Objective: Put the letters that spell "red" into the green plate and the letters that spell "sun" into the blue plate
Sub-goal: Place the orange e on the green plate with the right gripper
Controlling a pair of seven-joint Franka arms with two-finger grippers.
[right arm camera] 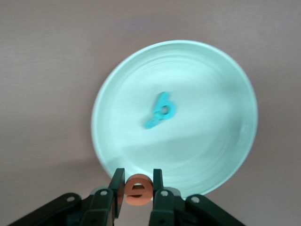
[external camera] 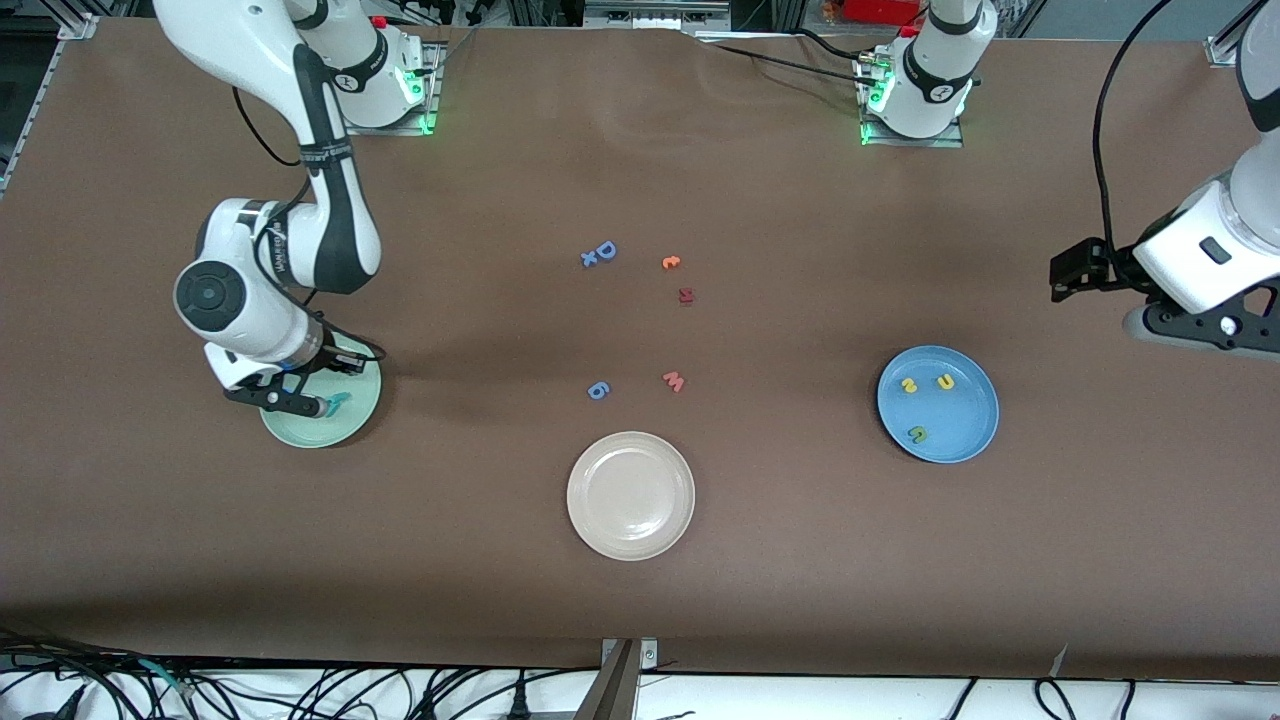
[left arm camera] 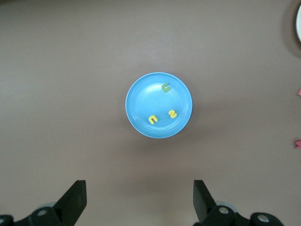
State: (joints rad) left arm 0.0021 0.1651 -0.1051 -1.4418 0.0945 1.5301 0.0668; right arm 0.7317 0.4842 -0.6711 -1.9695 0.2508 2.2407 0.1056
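My right gripper (right arm camera: 138, 175) is shut on the round orange "e" (right arm camera: 138, 190) and hangs over the edge of the pale green plate (right arm camera: 211, 94) at the right arm's end of the table. In that plate lies a teal "d" with a thin teal piece against it (right arm camera: 161, 110). From the front, the right gripper (external camera: 298, 404) sits low over the green plate (external camera: 345, 425). The blue plate (external camera: 960, 425) holds a yellow "s" (external camera: 909, 385), a yellow "u" (external camera: 945, 381) and a green "n" (external camera: 917, 434). My left gripper (left arm camera: 139, 202) is moving, open, high over the table beside the blue plate (left arm camera: 141, 103).
A cream-white plate (external camera: 631, 495) lies near the front camera at mid-table. Loose letters lie in the middle: a blue "D" with an "x" (external camera: 600, 253), a small orange letter (external camera: 671, 262), a red one (external camera: 686, 295), a pink "w" (external camera: 673, 381) and a blue "6" (external camera: 598, 390).
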